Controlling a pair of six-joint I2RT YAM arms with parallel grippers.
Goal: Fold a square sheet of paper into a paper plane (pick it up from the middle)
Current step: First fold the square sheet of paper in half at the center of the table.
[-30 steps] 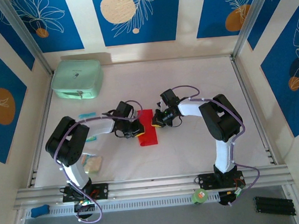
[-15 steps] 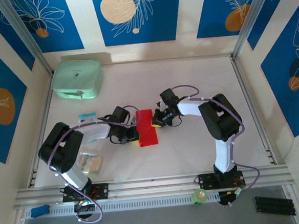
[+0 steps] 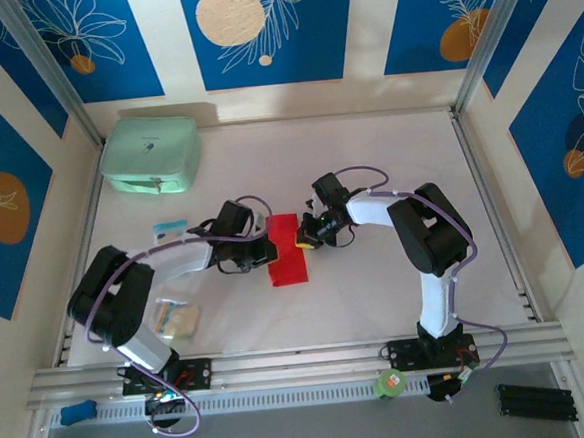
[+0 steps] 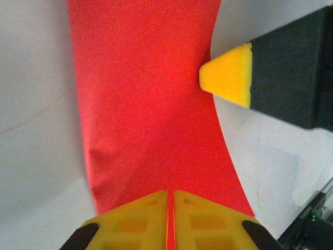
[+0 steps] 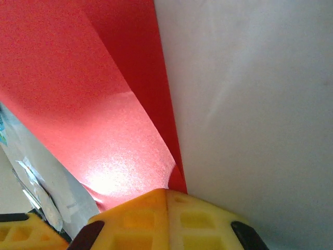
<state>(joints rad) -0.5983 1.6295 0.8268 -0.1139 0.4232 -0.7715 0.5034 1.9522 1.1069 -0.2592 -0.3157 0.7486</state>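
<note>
- One rounded mint-green case (image 3: pixel 151 155), back left on white table (image 3: pixel 389 172).
- Left gripper (image 4: pixel 170 195), yellow-tipped, closing over left edge of sheet of paper (image 3: pixel 288 264).
- Single sheet: thin, red, matte, folded narrow, mid-table.
- Right gripper (image 5: pixel 166 192) clamped on its right edge.

Top camera: high, behind the arm bases (image 3: pixel 162 373), looking down on the whole table (image 3: pixel 398 302). Wrist cameras: very close, aimed at the table surface. All three share the red paper (image 3: pixel 287 264).

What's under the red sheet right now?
White table cover shows all round the square sheet of paper; the right wrist view shows the sheet doubled over itself. Whatever it covers is hidden.
</note>
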